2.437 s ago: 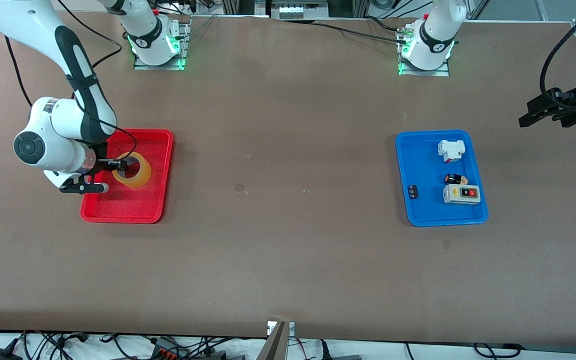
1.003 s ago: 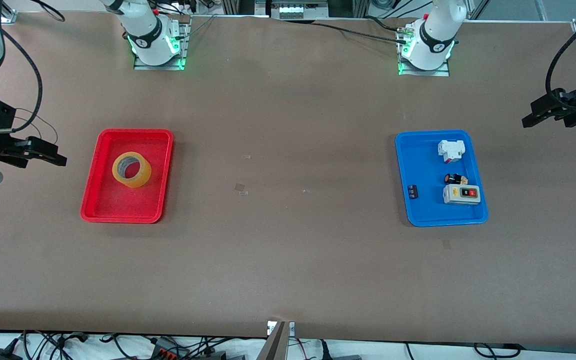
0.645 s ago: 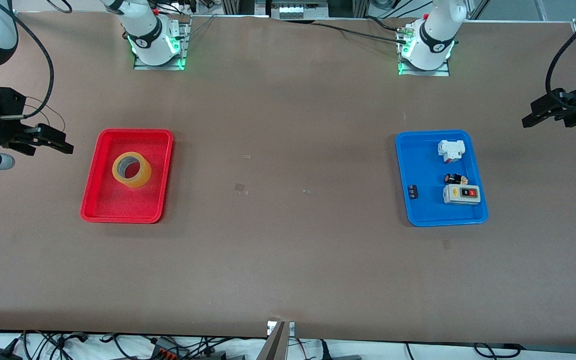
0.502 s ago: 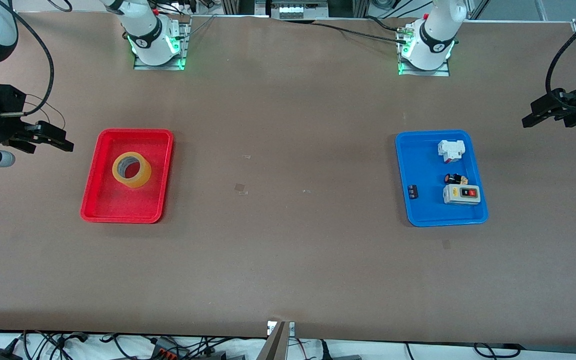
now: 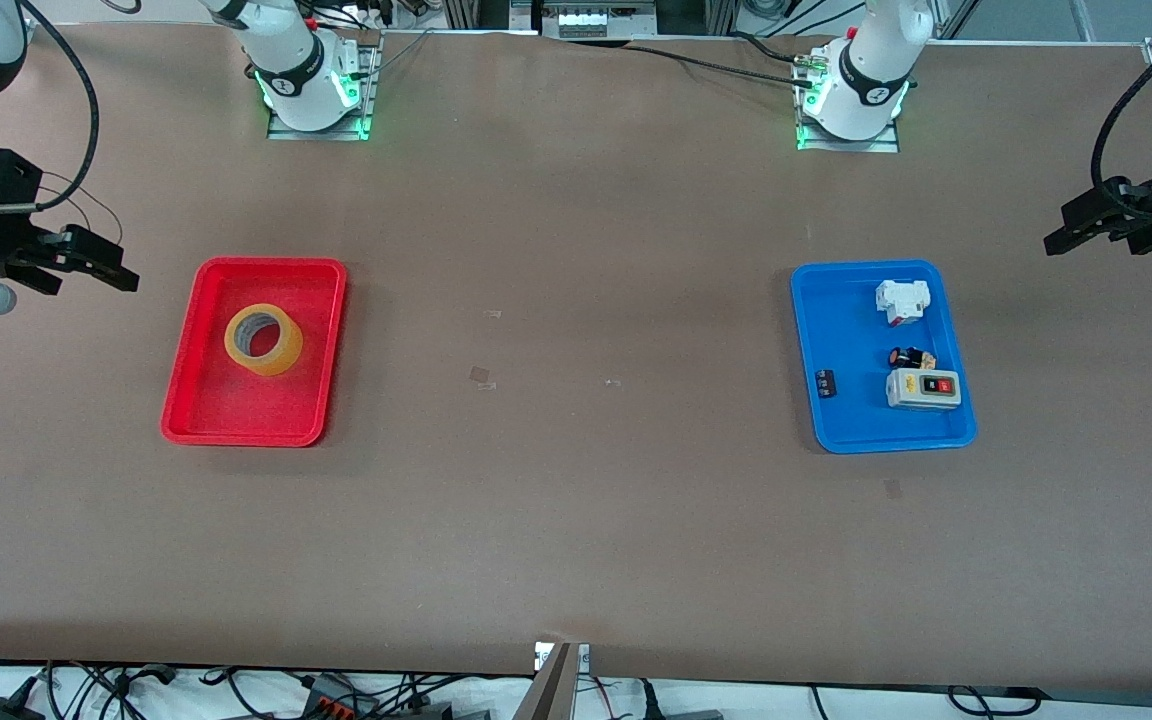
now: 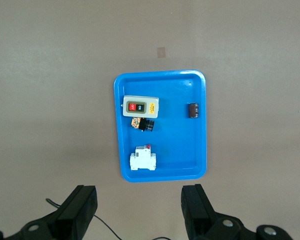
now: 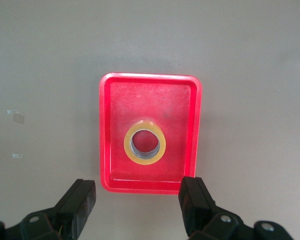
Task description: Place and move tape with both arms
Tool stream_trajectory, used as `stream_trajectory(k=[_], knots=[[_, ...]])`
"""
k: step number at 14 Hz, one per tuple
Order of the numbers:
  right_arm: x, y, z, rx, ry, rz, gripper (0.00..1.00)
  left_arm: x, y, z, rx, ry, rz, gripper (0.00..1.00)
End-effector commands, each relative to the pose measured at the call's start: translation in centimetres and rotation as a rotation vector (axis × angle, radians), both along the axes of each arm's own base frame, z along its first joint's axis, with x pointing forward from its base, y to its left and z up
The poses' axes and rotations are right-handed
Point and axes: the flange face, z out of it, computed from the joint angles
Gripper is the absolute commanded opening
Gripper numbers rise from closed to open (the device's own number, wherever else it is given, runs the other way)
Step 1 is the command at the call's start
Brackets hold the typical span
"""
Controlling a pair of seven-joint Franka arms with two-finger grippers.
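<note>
1. Inspecting the tape (image 5: 263,340): I find it lying flat, hollow core upward, in the red tray (image 5: 321,300), in the part of the tray toward the robots' bases, clear of every wall.
2. Right gripper (image 5: 96,272) hangs in the air just off the red tray, toward the right arm's end of the tabletop (image 5: 576,500). In the right wrist view its fingers (image 7: 195,200) are spread wide with nothing between them.
3. Left gripper (image 5: 1076,230) waits above the tabletop at the left arm's end, well apart from the red tray. Its fingers (image 6: 195,205) are likewise spread and empty, with the blue tray (image 6: 200,125) below.
4. Handling judgement: I rate the roll light and stiff, a rigid ring unlikely to deform under a pinch. Its wound outer face looks smooth and could slip.
5. Recommended hold: one finger inside the core, one on the outer face, pinching the ring wall on the side away from the nearest tray wall.
6. Risk: a loose pinch may let the roll swing or tilt.
</note>
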Motion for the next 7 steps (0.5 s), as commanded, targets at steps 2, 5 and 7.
stream_trajectory(k=[2, 5, 7], knots=[[-1.40, 0.23, 0.27, -0.013, 0.011, 0.005, 1.00, 0.09, 0.11, 0.77, -0.008, -0.016, -0.001, 1.00], [-1.17, 0.46, 1.18, -0.023, -0.008, 0.016, 1.00, 0.09, 0.13, 0.77, -0.006, -0.016, -0.001, 1.00], [-0.82, 0.32, 0.42, -0.027, 0.005, 0.016, 1.00, 0.09, 0.13, 0.77, -0.006, -0.016, 0.000, 1.00]])
